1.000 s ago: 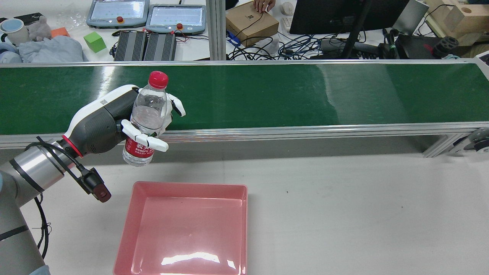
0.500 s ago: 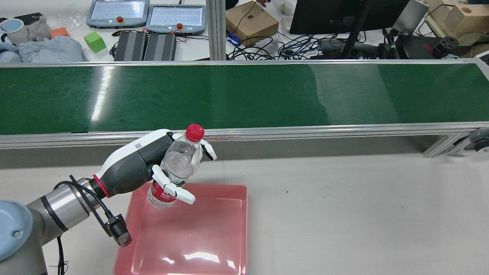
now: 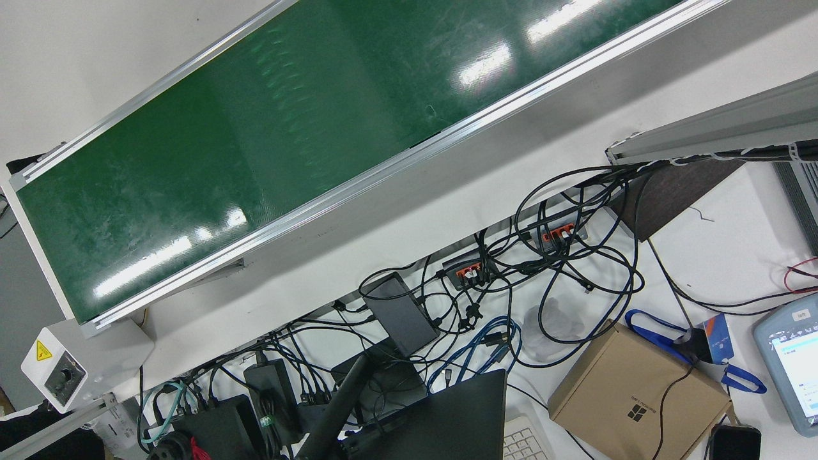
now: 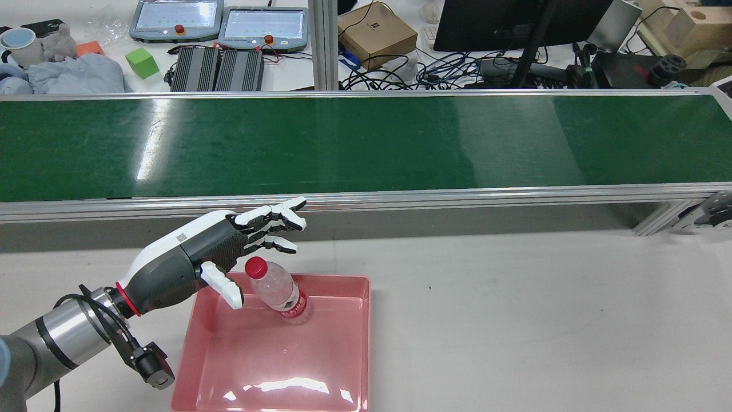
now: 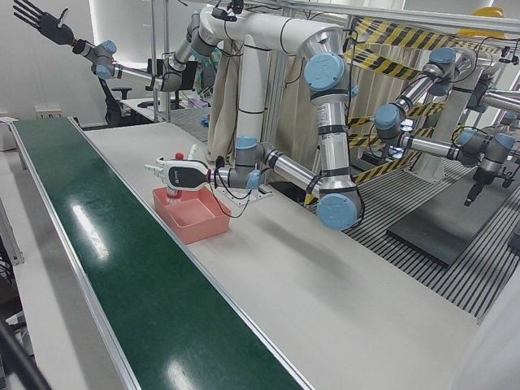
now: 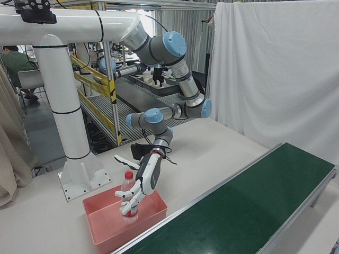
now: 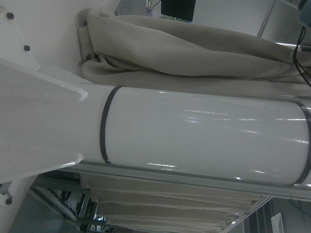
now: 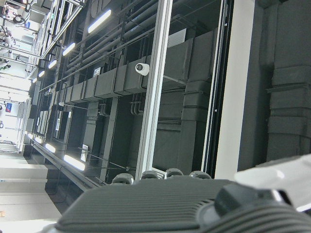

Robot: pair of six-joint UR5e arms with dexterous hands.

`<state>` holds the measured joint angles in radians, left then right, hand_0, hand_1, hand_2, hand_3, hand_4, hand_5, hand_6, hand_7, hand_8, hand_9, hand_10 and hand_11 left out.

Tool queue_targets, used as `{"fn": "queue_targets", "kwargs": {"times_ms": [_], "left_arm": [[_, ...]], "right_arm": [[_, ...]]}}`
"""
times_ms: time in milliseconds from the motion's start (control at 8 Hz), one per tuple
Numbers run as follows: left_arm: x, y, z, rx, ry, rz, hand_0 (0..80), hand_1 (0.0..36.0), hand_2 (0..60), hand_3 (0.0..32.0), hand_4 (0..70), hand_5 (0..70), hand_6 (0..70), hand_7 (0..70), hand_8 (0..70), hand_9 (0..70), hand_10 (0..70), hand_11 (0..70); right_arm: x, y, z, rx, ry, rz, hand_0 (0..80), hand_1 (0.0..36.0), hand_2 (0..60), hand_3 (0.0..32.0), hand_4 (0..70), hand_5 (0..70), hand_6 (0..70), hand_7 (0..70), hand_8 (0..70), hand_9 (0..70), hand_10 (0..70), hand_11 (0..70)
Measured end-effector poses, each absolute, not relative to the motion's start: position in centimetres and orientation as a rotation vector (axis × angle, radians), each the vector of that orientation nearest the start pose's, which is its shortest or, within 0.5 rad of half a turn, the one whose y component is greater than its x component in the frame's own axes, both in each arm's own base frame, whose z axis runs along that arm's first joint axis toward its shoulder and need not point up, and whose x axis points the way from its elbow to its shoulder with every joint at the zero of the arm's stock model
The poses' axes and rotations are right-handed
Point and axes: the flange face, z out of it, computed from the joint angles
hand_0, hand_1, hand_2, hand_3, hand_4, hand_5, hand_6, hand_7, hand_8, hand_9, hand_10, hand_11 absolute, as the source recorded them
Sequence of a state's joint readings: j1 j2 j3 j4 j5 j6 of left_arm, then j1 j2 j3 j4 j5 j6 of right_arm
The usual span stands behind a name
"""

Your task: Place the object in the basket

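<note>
A clear water bottle point(image 4: 279, 293) with a red cap and a red label is inside the pink basket point(image 4: 286, 355), base down and upright. My left hand point(image 4: 211, 252) is open just above the basket's far left corner, fingers stretched out over the bottle, holding nothing. In the right-front view the bottle point(image 6: 128, 198) is partly hidden behind the fingers of the left hand point(image 6: 143, 182) in the basket point(image 6: 106, 227). My right hand point(image 5: 36, 18) is raised high off to the side, fingers spread and empty.
The green conveyor belt point(image 4: 366, 143) with its aluminium rails runs across the table beyond the basket. The white tabletop point(image 4: 514, 320) stretches right of the basket. Boxes, cables and teach pendants point(image 4: 263, 26) lie on the bench behind the belt.
My left hand carried the bottle from the belt's edge down over the basket, then opened. The bottle has left the hand and is now in the basket, upright.
</note>
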<state>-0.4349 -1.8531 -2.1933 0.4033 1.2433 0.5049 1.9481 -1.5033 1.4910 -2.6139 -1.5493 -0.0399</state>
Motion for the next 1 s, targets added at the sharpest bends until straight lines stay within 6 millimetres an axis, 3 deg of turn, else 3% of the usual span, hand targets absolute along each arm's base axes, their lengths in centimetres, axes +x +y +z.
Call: {"fn": "queue_targets", "kwargs": {"times_ms": [250, 500, 1000], "left_arm": [[36.65, -35.17, 31.69, -0.518, 2.272, -1.185, 8.2, 0.0, 0.0, 0.0, 10.8, 16.4, 2.6, 0.9, 5.3, 3.7, 7.5, 10.1], [36.48, -35.04, 31.86, -0.524, 2.276, -1.18, 8.9, 0.0, 0.0, 0.0, 10.2, 20.2, 2.7, 1.2, 5.9, 4.7, 7.6, 10.3], [36.38, -35.01, 31.8, -0.528, 2.276, -1.175, 7.7, 0.0, 0.0, 0.0, 8.6, 20.2, 1.4, 0.2, 4.5, 3.5, 6.2, 8.3]], "right_arm": [[33.1, -46.75, 62.9, -0.547, 2.504, -1.468, 0.0, 0.0, 0.0, 0.0, 0.0, 0.0, 0.0, 0.0, 0.0, 0.0, 0.0, 0.0], [33.1, -46.75, 62.9, -0.547, 2.504, -1.468, 0.0, 0.0, 0.0, 0.0, 0.0, 0.0, 0.0, 0.0, 0.0, 0.0, 0.0, 0.0], [33.14, -46.73, 62.9, -0.548, 2.504, -1.468, 0.0, 0.0, 0.0, 0.0, 0.0, 0.0, 0.0, 0.0, 0.0, 0.0, 0.0, 0.0]]}}
